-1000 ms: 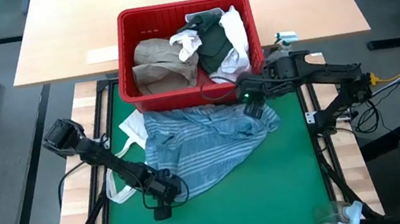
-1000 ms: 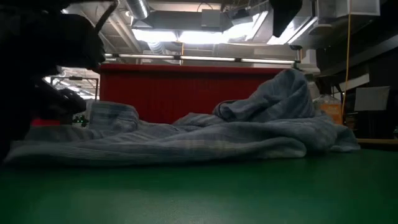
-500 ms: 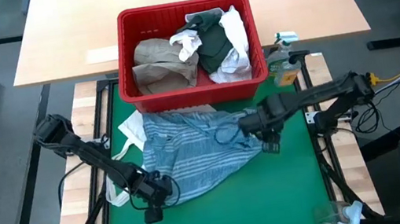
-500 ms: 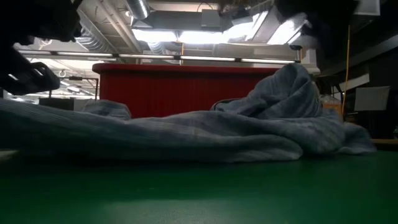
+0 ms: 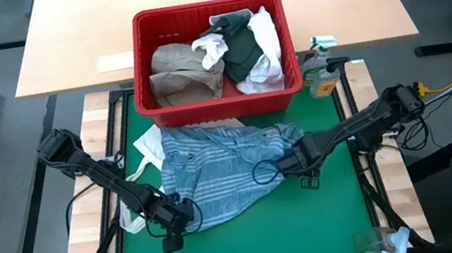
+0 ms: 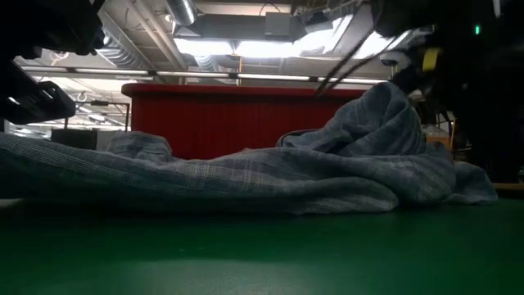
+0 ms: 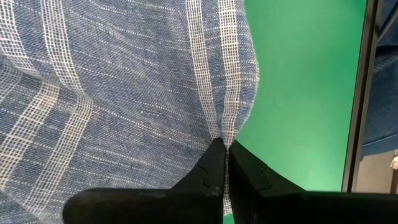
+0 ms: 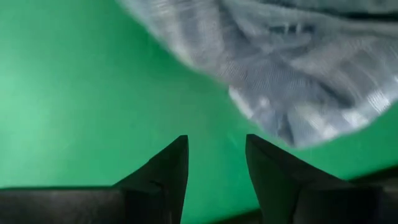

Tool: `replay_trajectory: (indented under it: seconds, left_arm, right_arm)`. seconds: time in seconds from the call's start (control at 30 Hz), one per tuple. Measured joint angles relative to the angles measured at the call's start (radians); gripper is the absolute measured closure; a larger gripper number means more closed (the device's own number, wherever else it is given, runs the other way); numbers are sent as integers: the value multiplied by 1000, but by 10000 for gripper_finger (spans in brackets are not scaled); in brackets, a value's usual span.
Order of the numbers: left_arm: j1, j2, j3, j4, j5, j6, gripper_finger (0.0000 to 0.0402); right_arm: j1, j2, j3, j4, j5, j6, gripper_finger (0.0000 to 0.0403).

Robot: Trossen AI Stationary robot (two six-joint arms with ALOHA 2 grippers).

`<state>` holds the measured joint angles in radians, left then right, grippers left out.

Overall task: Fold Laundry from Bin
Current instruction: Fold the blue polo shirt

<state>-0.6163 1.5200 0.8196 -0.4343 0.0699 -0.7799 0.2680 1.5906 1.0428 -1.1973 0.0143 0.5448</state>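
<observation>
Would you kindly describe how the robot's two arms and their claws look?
Both arms are dark, slim, jointed links with black cables looping alongside. The left claw ends in two flat black wedge-shaped fingers; the right claw has the same tapered black fingers. A yellow cable shows near the right arm's base.

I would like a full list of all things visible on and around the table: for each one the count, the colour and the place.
striped cloth: one, blue and white, spread on the green mat in front of the bin.
bin: one, red, at the mat's far edge, holding laundry.
tan shirt: one, tan, left half of the bin.
dark top: one, dark green-grey, right half of the bin.
white pieces: a few, white, in the bin around the dark top.
tote bag: one, white, partly under the cloth's left edge.
bottle: one, yellowish, right of the bin.
green mat: one, green, covering the work area.
left pincer: shut on the cloth's near edge.
right pincer: open, over the mat by the cloth's right end.
</observation>
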Motion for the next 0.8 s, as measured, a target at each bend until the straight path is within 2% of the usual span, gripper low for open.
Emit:
replay_trajectory:
  seconds: [0.13, 0.37, 0.6, 0.8]
  left_arm:
    - [0, 0, 0, 0, 0, 0, 401]
    - [0, -1, 0, 1, -6, -1, 401]
    - [1, -1, 1, 1, -8, -6, 401]
    - [1, -1, 1, 1, -9, -6, 401]
  right_arm:
    - [-2, 0, -81, 81, 77, -17, 244]
    - [-2, 0, -177, 199, 118, -56, 244]
    - [-2, 0, -226, 256, 226, -56, 244]
    - [-1, -6, -284, 340, 238, -82, 244]
